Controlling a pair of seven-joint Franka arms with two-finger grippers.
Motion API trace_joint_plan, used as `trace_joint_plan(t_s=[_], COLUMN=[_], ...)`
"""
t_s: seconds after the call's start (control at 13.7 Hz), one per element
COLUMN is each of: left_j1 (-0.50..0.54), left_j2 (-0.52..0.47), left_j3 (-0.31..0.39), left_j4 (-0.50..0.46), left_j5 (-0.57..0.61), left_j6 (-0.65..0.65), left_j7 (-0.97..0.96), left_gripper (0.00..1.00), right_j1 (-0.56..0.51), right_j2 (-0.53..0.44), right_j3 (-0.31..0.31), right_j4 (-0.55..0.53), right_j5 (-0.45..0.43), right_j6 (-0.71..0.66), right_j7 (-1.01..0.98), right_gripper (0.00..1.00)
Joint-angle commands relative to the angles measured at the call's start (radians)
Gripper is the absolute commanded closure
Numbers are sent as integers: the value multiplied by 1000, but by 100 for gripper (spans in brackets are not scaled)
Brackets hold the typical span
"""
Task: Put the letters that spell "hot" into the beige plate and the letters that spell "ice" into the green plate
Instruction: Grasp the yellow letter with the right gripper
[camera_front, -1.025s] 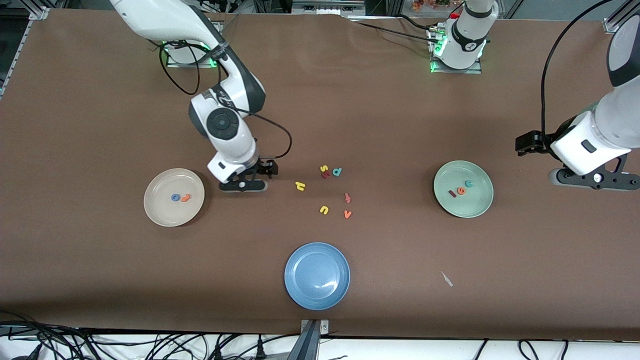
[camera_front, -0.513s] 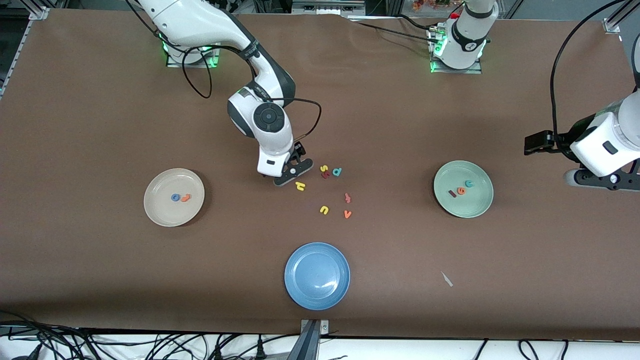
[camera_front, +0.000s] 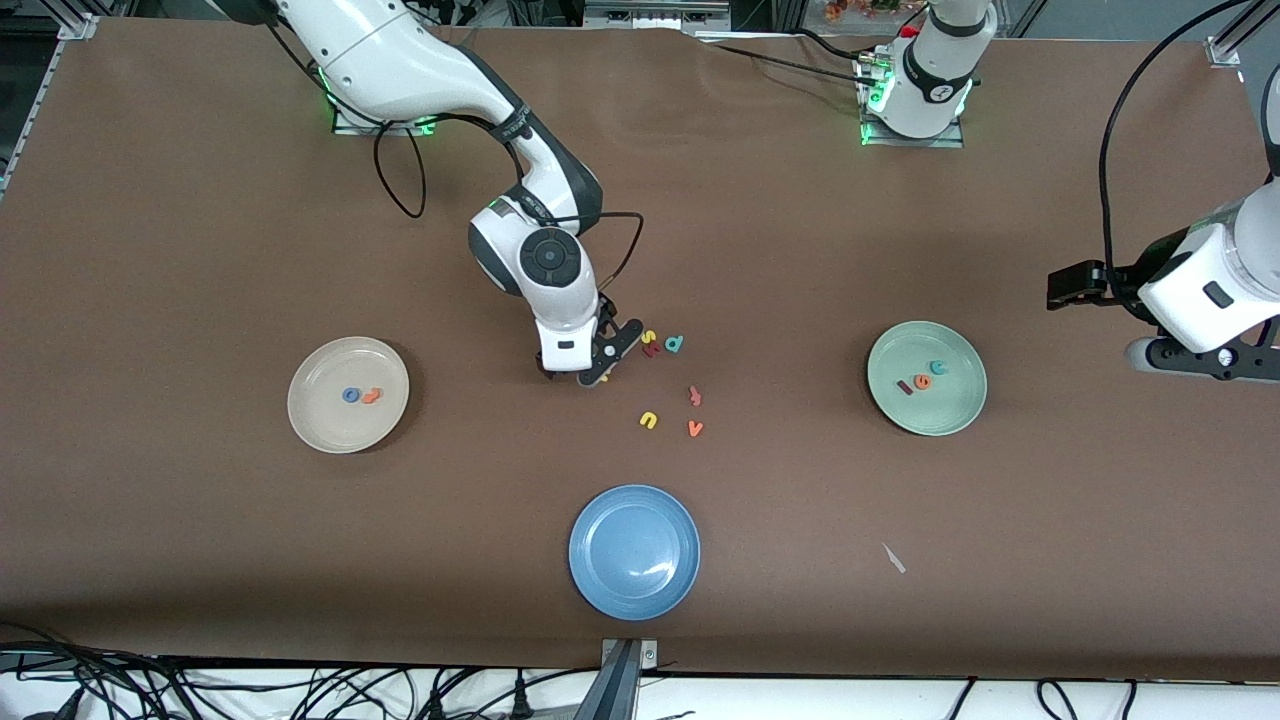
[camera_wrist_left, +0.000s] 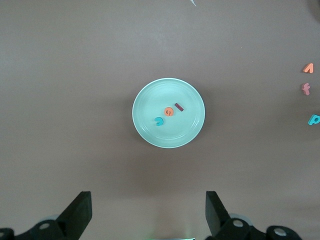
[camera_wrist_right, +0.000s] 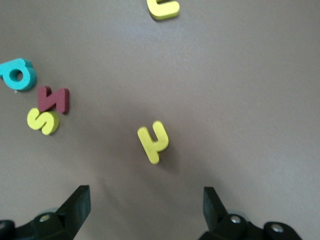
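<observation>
My right gripper (camera_front: 598, 368) hangs open just over the yellow "h" (camera_wrist_right: 153, 141), which lies flat on the table between its fingers (camera_wrist_right: 75, 206), untouched. The beige plate (camera_front: 320, 425) toward the right arm's end holds the blue "o" (camera_front: 351, 395) and the orange "t" (camera_front: 372, 396). In the green plate (camera_front: 950, 410) toward the left arm's end lie the dark red "i" (camera_front: 905, 387), orange "e" (camera_front: 922, 381) and teal "c" (camera_front: 938, 368). My left gripper (camera_wrist_left: 148, 215) waits open and empty, high beside that plate (camera_wrist_left: 150, 97).
Loose letters lie mid-table by the "h": a yellow "s" (camera_front: 648, 336), a dark red letter (camera_front: 652, 349), a teal "d" (camera_front: 675, 344), a yellow "u" (camera_front: 649, 420), a reddish letter (camera_front: 695, 396) and an orange "v" (camera_front: 696, 428). A blue plate (camera_front: 634, 551) sits nearer the camera.
My right arm has swung from beside the beige plate to the letters in the middle and now covers the yellow "h". The left arm drew back slightly toward its end, then held still.
</observation>
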Motion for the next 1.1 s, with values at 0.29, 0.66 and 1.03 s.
trace_joint_plan(t_s=[0.29, 0.66, 1.03], left_j1=[4, -1, -6], left_j2=[-16, -16, -16], left_j3=[-2, -6, -6], left_j4=[-6, -6, -6], left_j5=[-16, -18, -15], left_j6=[-7, -7, -7], left_j7=[20, 20, 18], left_gripper=[0, 0, 0], right_j1=[36, 36, 36], right_j2=[83, 104, 121], right_j3=[0, -8, -30], right_j4=[91, 123, 127], right_j5=[-16, -16, -16], right_j6=[-9, -6, 22], right_j7=[-39, -109, -177], right_gripper=[0, 1, 8])
